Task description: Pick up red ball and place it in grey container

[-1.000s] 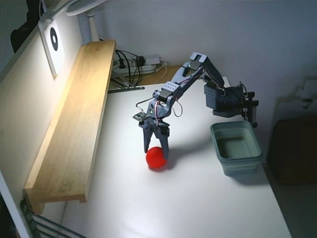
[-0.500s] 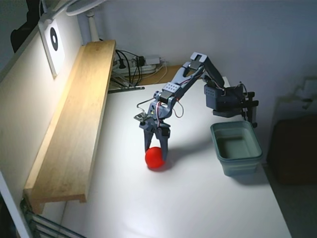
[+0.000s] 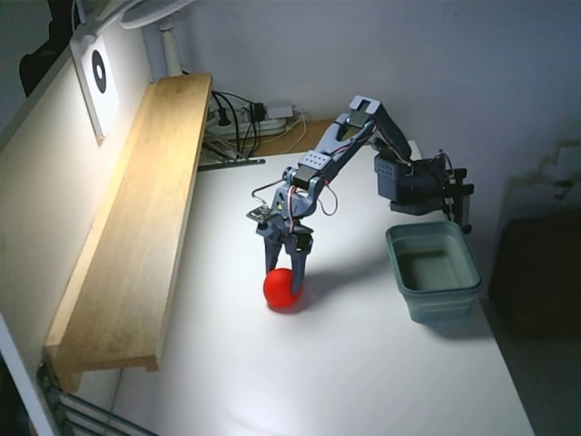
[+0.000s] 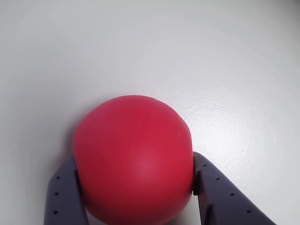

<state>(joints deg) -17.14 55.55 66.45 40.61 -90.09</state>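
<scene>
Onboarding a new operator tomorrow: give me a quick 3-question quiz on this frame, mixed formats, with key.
1. True or false: the red ball already lies inside the grey container.
2. Multiple choice: in the wrist view, the fingers of the gripper stand (A) one on each side of the ball, (B) both on one side of it, (C) out of frame.
3. Fill in: in the fixed view, the long wooden shelf runs along the ____ side of the white table.

Key: 1 false, the ball sits on the table; 2 A; 3 left.
</scene>
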